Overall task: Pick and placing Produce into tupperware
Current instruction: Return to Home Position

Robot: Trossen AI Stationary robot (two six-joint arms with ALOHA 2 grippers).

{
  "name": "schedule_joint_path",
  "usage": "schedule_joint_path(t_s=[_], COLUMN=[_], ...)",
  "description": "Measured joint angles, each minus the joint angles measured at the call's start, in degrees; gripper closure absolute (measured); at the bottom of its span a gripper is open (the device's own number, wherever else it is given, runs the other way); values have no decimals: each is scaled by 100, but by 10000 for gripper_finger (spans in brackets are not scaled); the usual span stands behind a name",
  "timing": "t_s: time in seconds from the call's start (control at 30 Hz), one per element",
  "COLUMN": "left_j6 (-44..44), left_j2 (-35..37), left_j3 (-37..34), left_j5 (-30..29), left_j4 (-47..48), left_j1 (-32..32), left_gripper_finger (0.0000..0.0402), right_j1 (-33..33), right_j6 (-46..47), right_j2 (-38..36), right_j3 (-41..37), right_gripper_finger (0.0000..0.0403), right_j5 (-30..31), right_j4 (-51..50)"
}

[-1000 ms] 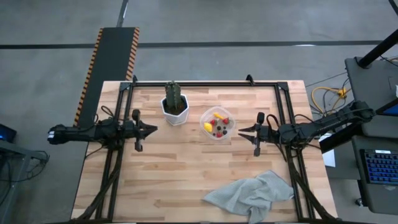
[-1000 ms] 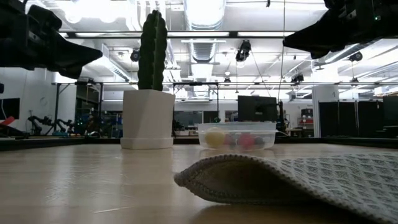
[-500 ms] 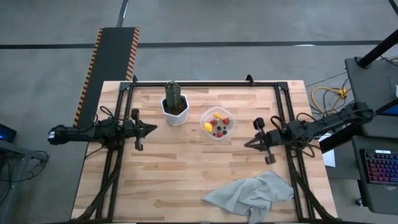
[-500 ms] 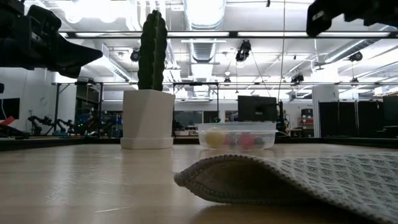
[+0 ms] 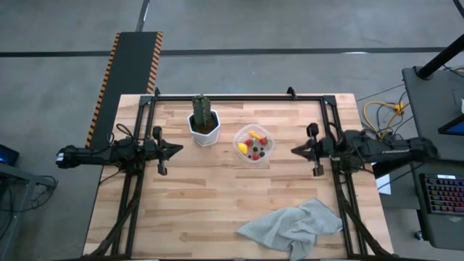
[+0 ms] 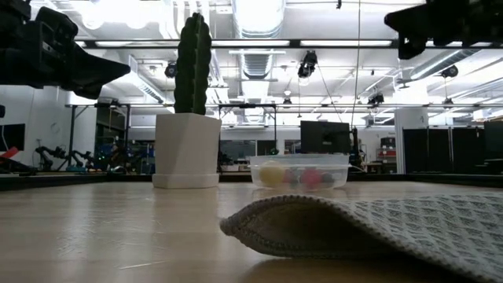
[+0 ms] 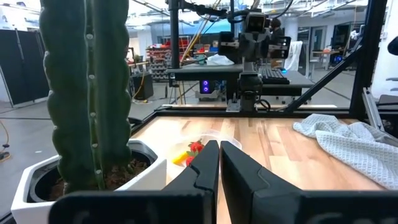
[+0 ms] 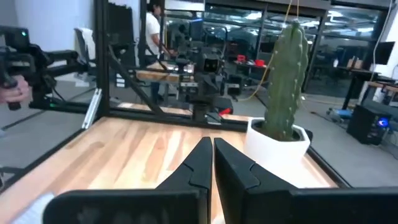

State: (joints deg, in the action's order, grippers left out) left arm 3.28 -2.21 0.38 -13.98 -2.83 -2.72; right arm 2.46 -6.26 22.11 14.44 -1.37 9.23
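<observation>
Right gripper (image 5: 294,151) swung back level, closed, empty; left gripper (image 5: 179,150) unmoved, closed, empty.

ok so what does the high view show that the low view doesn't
Only high: the arms' full length, the striped ramp, the keyboard, the cloth's whole outline. Only low: the room behind, with ceiling lights and a monitor. Both: left claw, right claw, cactus pot, tupperware with fruit, cloth, table.
</observation>
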Motion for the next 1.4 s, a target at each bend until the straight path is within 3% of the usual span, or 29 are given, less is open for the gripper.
schedule_joint_path(t_s=[0.3, 0.6, 0.9, 1.4], left_j6=[-1, 1, 5, 40], left_j2=[-2, -45, -188, -412], left_j3=[-4, -6, -8, -8], left_j5=[-9, -15, -22, 253], left_j4=[7, 11, 4, -4], left_j1=[0, 0, 0, 3], left_gripper_finger=[402, 402, 401, 401], right_j1=[-399, -345, -199, -199], right_j6=[33, 535, 526, 604], right_j2=[-273, -1324, -2210, -1920], right_j3=[-420, -610, -1316, -1384], right_gripper_finger=[395, 395, 395, 395], right_j5=[-332, -310, -141, 149], right_j4=[-205, -885, -917, -900])
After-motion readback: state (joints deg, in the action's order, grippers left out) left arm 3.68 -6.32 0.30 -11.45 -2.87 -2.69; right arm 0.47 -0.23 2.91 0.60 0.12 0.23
